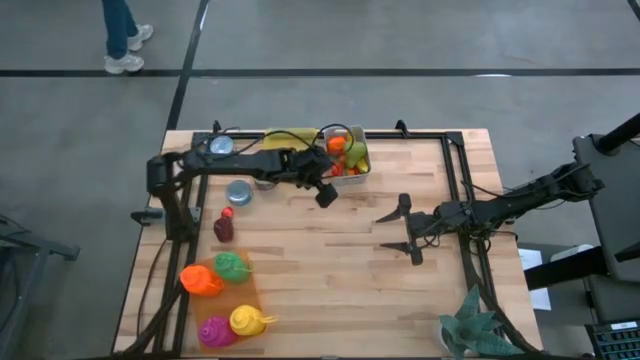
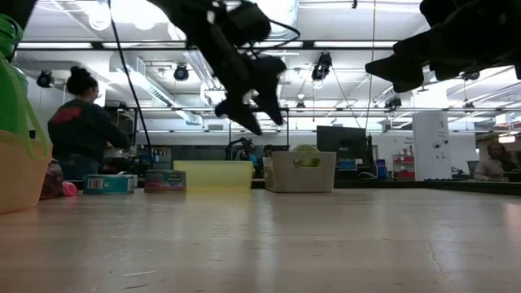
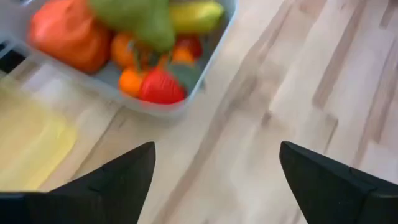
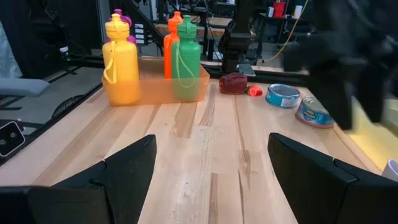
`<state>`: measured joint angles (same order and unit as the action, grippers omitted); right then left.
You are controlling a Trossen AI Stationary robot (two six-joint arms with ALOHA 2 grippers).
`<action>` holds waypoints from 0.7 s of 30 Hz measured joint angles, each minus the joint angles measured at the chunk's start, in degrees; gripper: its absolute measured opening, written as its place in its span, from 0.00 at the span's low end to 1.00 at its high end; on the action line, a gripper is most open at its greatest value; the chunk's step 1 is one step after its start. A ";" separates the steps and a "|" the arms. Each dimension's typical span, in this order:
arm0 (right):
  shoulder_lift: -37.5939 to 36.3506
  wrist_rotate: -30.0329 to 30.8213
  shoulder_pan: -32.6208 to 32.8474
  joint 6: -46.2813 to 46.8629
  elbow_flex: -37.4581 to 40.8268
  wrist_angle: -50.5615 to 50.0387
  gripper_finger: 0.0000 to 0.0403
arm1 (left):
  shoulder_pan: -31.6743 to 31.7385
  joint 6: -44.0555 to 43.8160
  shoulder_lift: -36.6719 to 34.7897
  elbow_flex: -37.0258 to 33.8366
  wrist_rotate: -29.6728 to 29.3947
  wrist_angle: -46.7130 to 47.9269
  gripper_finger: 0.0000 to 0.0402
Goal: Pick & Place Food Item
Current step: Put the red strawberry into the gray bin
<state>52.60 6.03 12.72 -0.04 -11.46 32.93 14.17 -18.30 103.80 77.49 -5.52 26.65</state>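
Left gripper: your left gripper (image 1: 326, 190) hangs above the bare wood in the upper centre of the high view, just below the food bin; fingers (image 3: 118, 180) spread wide, nothing between them.
Right gripper: your right gripper (image 1: 410, 229) waits right of centre in the high view, over bare table, well apart from the bin; fingers wide, nothing held.
Food bin: grey bin (image 1: 361, 150) sits at the upper edge of the table, top centre of the high view. In the left wrist view it fills the upper left, holding an orange piece (image 3: 65, 34), a green pear-like piece (image 3: 140, 18), a yellow piece (image 3: 196, 15) and a red strawberry-like piece (image 3: 161, 87) (shapes are blurred, so take the names loosely).
Yellow bin: yellow open bin stands just left of the food bin.
Cans: three cans (image 1: 239, 192) sit on either side of the left arm, upper left of the table.
Bottles: four coloured bottles (image 1: 230, 266) stand in an orange tray (image 1: 250, 295), lower left of the high view.
Red item: dark red item (image 1: 223, 228) lies between the cans and the tray.
Background: a person (image 2: 80, 130) stands at the left of the low view, beyond the table.
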 joint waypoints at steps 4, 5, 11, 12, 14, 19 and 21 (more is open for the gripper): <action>-0.01 -0.01 -0.01 0.01 0.00 0.02 0.76 | -3.80 -4.21 -4.04 -0.02 -4.79 8.25 0.87; 0.00 0.00 0.00 0.01 0.00 0.01 0.76 | -5.02 -5.55 -4.94 -0.02 -6.33 9.87 0.87; 0.00 -0.01 0.01 0.00 0.00 -0.08 0.76 | -12.59 -15.51 -9.44 -0.02 -15.97 21.01 0.87; 0.00 -0.01 -0.01 0.00 0.00 -0.04 0.76 | -13.73 -17.33 -10.10 -0.02 -17.49 22.58 0.87; 0.00 -0.01 -0.01 0.01 0.00 -0.09 0.76 | -15.79 -21.48 -10.98 -0.02 -20.00 25.89 0.87; 0.00 0.00 0.00 -0.09 0.00 -0.04 0.76 | -19.00 -31.20 -11.71 -0.04 -20.90 32.64 0.87; 0.00 0.16 -0.01 -0.14 0.00 -0.07 0.76 | -19.40 -35.71 -11.73 -0.04 -20.93 35.40 0.87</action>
<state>52.60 6.19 12.72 -0.19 -11.46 32.86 -5.23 -54.01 92.07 77.45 -26.45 62.05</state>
